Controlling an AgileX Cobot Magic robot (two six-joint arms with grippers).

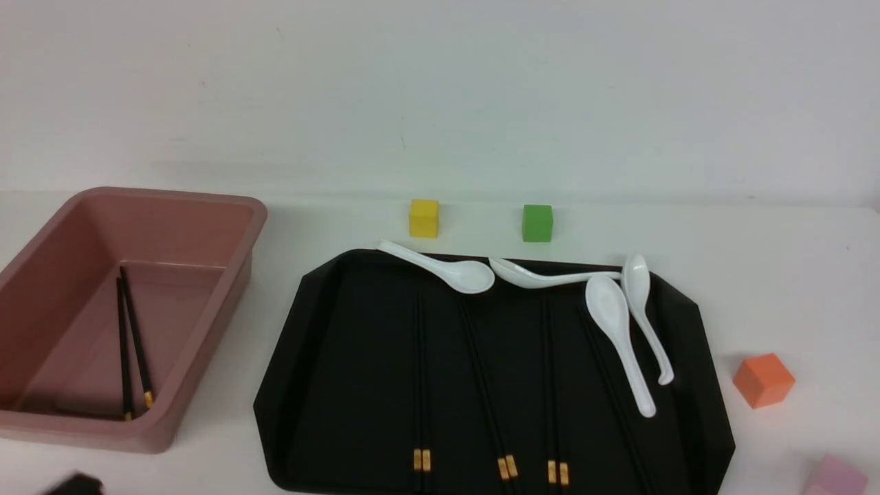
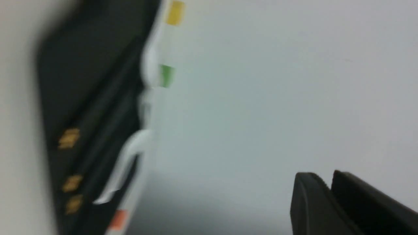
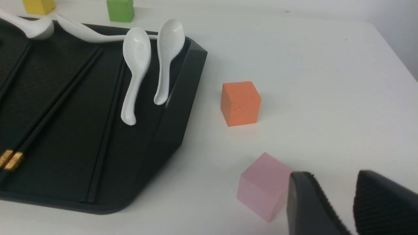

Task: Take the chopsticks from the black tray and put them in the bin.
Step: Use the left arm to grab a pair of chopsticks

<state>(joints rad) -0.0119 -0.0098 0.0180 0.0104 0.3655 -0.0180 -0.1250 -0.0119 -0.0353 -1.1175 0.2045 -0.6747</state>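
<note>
The black tray lies mid-table and holds several pairs of chopsticks lying lengthwise, gold bands toward me. One more pair of chopsticks lies inside the pink bin at the left. My left gripper is partly open and empty, off the tray's left side; its view is blurred and shows the tray sideways. Only a dark bit of the left arm shows in the front view. My right gripper is open and empty above the table, right of the tray, beside a pink cube.
Several white spoons lie along the tray's far and right parts. A yellow cube and a green cube stand behind the tray. An orange cube and the pink cube sit right of it.
</note>
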